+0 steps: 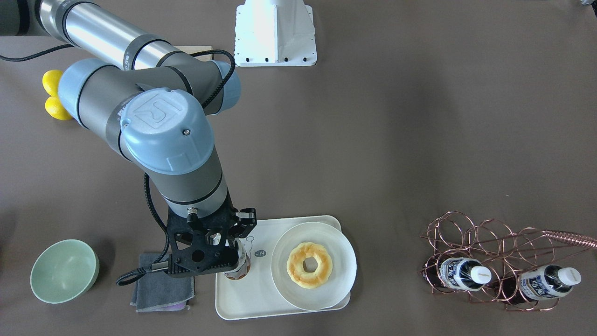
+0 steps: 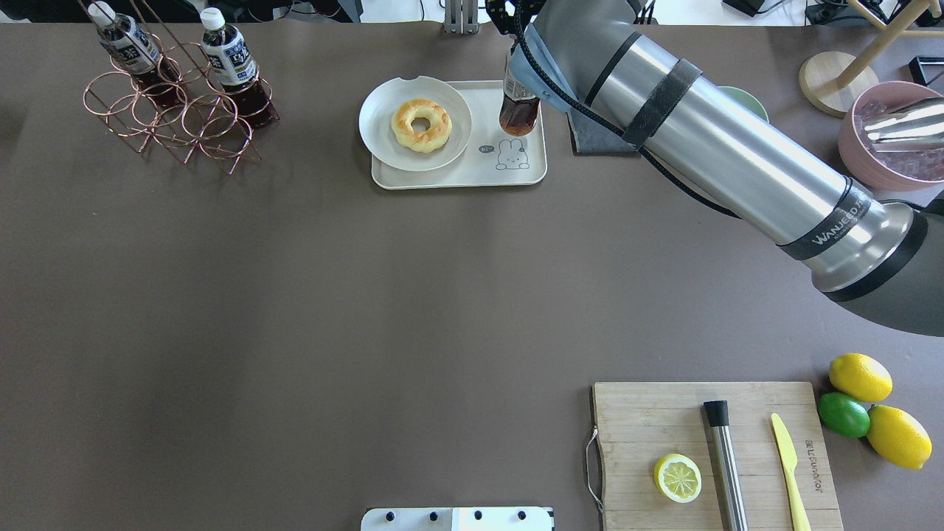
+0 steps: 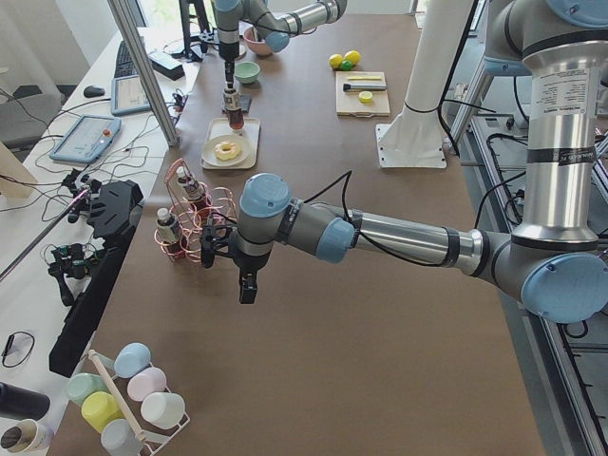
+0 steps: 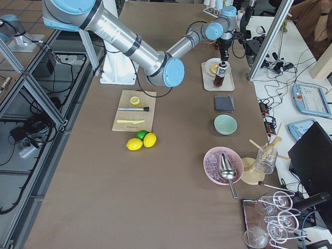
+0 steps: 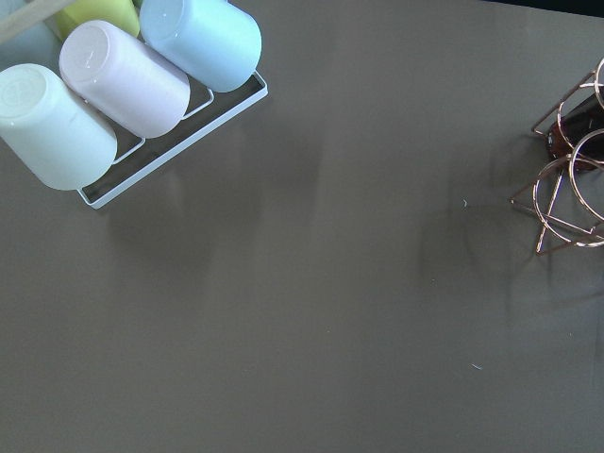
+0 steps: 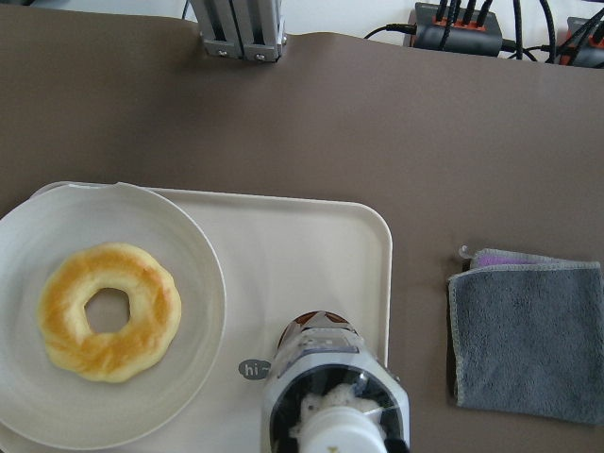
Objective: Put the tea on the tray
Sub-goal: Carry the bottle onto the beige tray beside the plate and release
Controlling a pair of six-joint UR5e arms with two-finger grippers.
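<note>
The tray (image 2: pixel 457 175) holds tea (image 2: pixel 518 112) beside a doughnut plate (image 2: pixel 377 141).

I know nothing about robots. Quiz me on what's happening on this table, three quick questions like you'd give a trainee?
1. True or false: the tea bottle that the right gripper grips is above the cream tray, not above the bare table.
2. What lies on the round plate? A: a doughnut. B: a lemon half. C: a knife.
3. How many bottles sit in the copper wire rack?

Key: 1 true; 2 A; 3 two.
</note>
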